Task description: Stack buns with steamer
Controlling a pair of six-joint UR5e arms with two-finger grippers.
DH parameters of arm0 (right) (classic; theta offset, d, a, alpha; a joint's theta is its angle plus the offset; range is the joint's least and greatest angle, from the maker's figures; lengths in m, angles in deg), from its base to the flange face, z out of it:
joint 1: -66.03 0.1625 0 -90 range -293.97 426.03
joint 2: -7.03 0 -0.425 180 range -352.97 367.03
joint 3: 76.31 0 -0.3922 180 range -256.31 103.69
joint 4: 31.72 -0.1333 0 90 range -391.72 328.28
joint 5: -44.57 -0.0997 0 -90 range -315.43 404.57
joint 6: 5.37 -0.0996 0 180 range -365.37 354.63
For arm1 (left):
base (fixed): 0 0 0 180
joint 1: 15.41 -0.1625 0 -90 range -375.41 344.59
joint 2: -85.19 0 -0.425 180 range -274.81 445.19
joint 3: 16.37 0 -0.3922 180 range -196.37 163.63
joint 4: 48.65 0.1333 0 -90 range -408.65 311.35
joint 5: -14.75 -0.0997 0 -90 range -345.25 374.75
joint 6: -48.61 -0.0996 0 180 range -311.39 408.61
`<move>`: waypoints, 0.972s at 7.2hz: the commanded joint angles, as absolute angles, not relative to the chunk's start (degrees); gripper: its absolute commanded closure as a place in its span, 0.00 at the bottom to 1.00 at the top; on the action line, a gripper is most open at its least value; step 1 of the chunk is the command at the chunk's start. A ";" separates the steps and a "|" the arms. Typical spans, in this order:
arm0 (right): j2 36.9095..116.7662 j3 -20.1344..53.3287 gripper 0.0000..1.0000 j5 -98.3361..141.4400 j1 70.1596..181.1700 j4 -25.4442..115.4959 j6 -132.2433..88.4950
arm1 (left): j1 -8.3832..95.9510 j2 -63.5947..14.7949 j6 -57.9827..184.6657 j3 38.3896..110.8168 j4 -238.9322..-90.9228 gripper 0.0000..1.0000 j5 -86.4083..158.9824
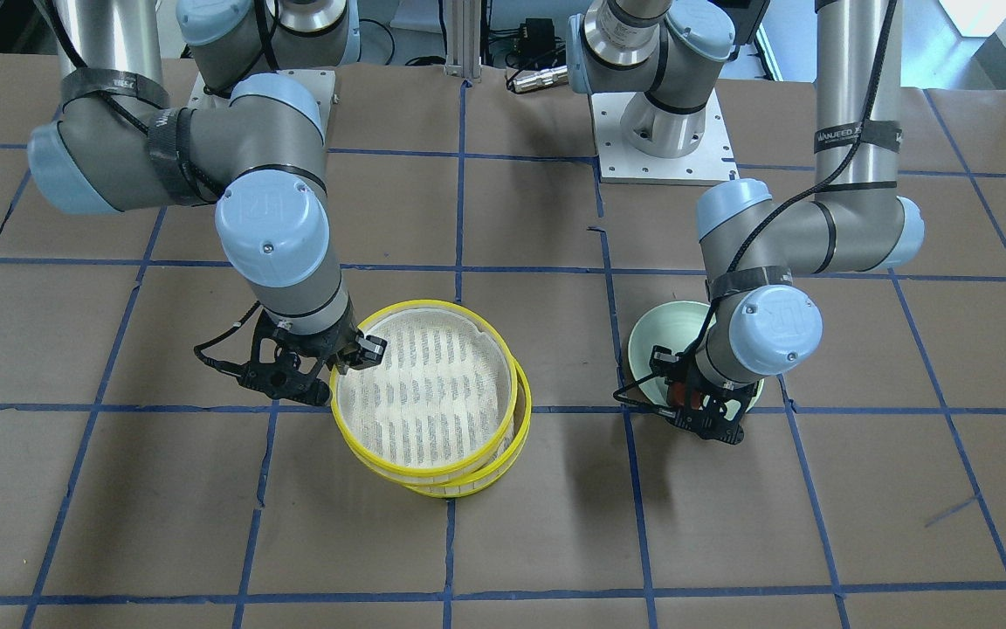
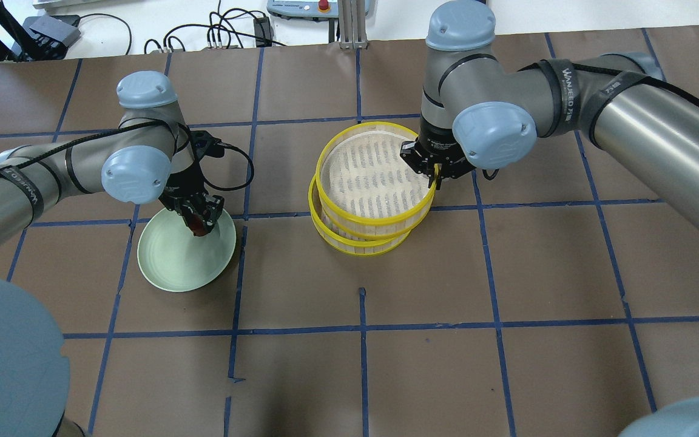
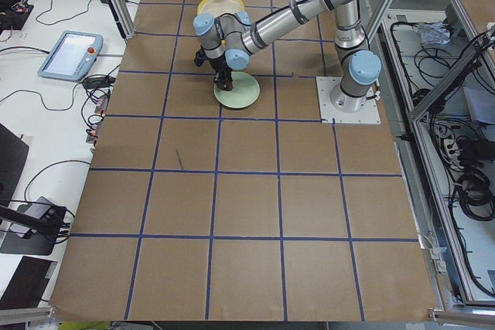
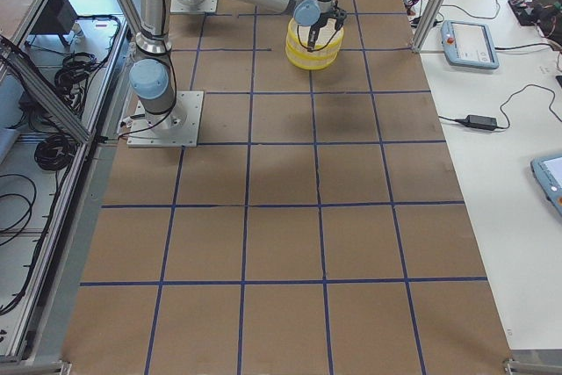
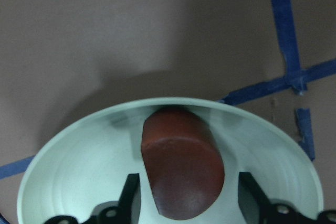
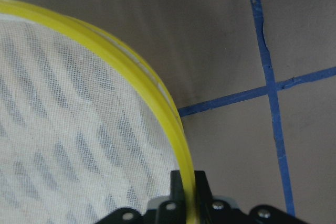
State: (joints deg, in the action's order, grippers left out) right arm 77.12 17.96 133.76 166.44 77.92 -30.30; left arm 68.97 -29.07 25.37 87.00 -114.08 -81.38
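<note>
The left gripper (image 2: 199, 213) hangs low over the far right part of the pale green plate (image 2: 173, 261), which lies on the desk (image 2: 507, 273) at the left of the overhead view. Its fingers (image 5: 130, 192) are spread to either side of the reddish-brown bun (image 5: 181, 169). In the left wrist view one finger is at the bun's edge, and a strip of plate shows between the bun and the other finger. The bun lies inside the plate, close to its far rim.

Right of the plate, near the middle of the desk, two round yellow-rimmed steamer tiers lie one on the other. The upper steamer tier (image 2: 374, 173) is shifted far and right of the lower steamer tier (image 2: 358, 243), so a crescent of the lower one shows on the near left. The upper tier's floor is a white mesh with grey slots beneath.

The right gripper (image 2: 436, 176) is at the right edge of the upper tier. Its fingers (image 6: 202, 182) are pressed on the yellow rim, one inside and one outside.

Blue tape lines (image 2: 495, 261) cross the brown desk in a grid.
</note>
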 commanded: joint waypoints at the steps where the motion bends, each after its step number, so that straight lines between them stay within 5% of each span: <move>1: 76.99 18.08 0.92 131.67 166.49 79.89 -31.74 | 69.14 -27.23 27.42 84.98 -114.82 0.92 -80.01; 7: 75.76 18.43 0.84 131.76 167.46 79.55 -31.83 | 77.63 -20.81 51.90 75.84 -126.52 0.93 -68.94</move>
State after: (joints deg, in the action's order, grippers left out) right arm 75.90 18.29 131.70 167.41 79.83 -31.77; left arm 74.18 -21.35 45.60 76.79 -126.40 -71.25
